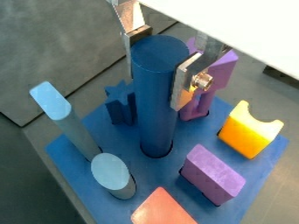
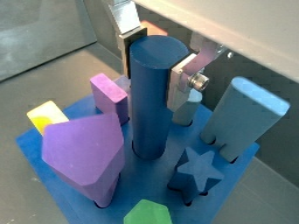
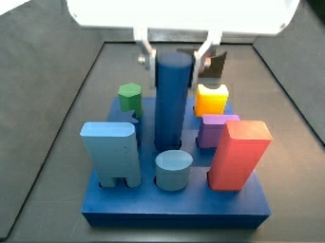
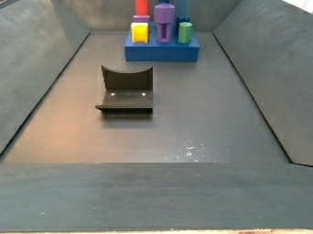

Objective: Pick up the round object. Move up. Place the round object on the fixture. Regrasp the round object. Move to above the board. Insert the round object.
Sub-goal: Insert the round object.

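Note:
The round object is a tall dark blue cylinder [image 1: 158,109]. It stands upright with its lower end down in the blue board [image 1: 82,171], among the other pieces. My gripper [image 1: 160,74] is over the board, and its silver fingers [image 1: 187,80] press the cylinder's upper part from two sides. Both side pads touch it in the wrist view [image 2: 152,105]. In a side view the cylinder [image 3: 174,100] rises at the board's middle, with the gripper [image 3: 176,59] at its top. The fixture [image 4: 124,90] stands bare on the floor, well away from the board [image 4: 162,53].
Around the cylinder the board holds a dark blue star [image 2: 197,171], a light blue arch [image 3: 112,152], a light blue short cylinder [image 3: 174,171], a red block [image 3: 241,152], purple pieces [image 2: 84,149], a yellow piece [image 3: 212,98] and a green hexagon [image 3: 128,95]. Grey bin walls slope up on both sides.

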Controlling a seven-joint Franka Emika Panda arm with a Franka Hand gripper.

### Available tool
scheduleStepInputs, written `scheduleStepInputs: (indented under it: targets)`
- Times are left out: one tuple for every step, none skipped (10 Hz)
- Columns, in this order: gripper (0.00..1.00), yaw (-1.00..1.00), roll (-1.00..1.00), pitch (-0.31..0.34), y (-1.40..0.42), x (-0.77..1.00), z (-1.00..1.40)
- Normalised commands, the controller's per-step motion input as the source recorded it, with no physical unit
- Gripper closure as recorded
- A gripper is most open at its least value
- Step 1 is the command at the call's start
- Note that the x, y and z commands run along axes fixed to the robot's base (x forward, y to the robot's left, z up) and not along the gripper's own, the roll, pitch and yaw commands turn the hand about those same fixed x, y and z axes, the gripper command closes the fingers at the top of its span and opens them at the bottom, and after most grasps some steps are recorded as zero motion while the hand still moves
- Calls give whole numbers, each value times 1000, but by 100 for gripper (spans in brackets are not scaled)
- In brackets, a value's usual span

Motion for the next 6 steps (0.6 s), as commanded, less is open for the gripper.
scheduleStepInputs:
  targets:
    - [100, 0, 87, -69, -100, 111, -531]
    - [100, 0, 110, -50, -117, 134, -497]
    - [100, 0, 103, -44, -97, 77, -417]
    - [100, 0, 19, -17, 0, 31, -234]
    - [100, 0, -29, 0, 31, 0, 0]
    - [100, 0, 0, 0, 0, 0, 0]
